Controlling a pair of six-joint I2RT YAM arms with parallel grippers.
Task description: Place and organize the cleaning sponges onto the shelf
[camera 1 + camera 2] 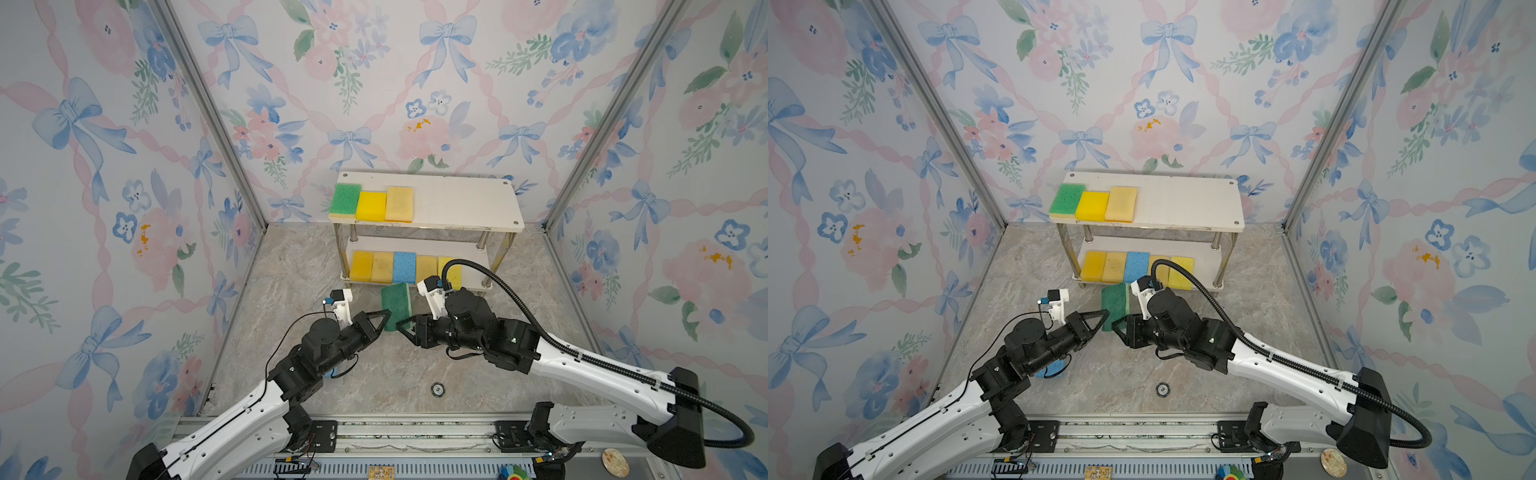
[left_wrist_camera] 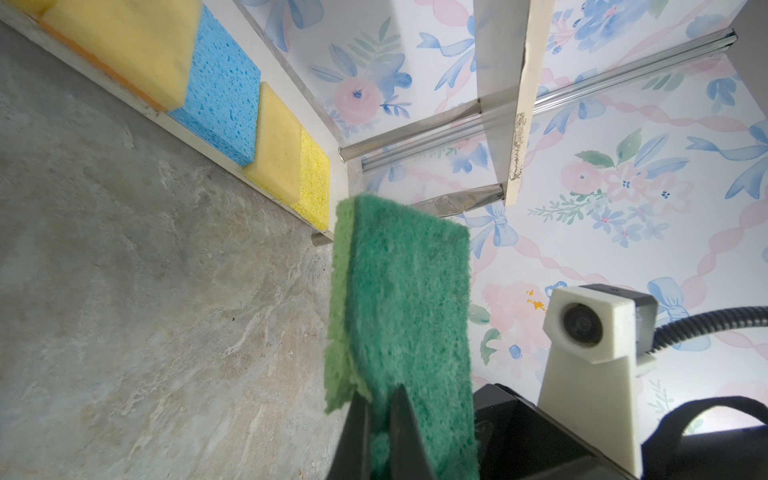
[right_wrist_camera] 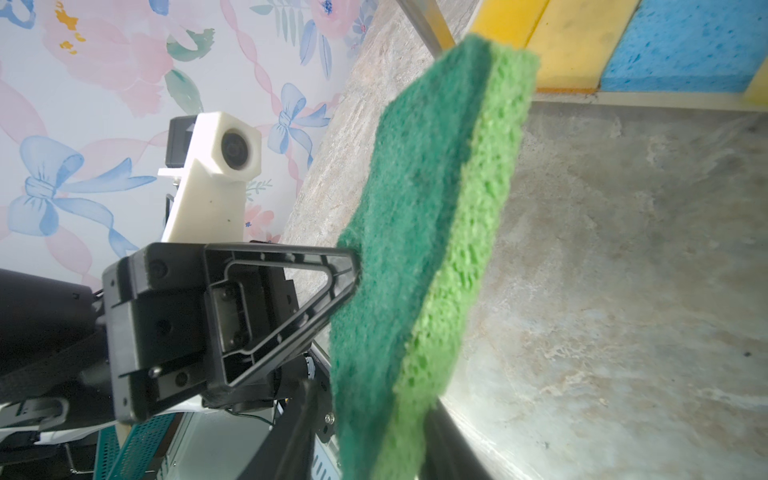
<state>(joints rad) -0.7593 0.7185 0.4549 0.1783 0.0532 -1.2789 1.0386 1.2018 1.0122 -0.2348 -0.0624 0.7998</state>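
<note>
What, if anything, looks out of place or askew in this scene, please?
On the shelf, the top three sponges form a stepped, uneven row. A light blue sponge lies on the table, mostly hidden under the left arm. The green scourer hangs on edge before the shelf, clamped by the left gripper.

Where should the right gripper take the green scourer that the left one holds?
Probably its near short end, pinched across the thickness, from the right. The green scourer is nearly on edge and the left gripper occupies its left edge, leaving that end free for the right gripper.
</note>
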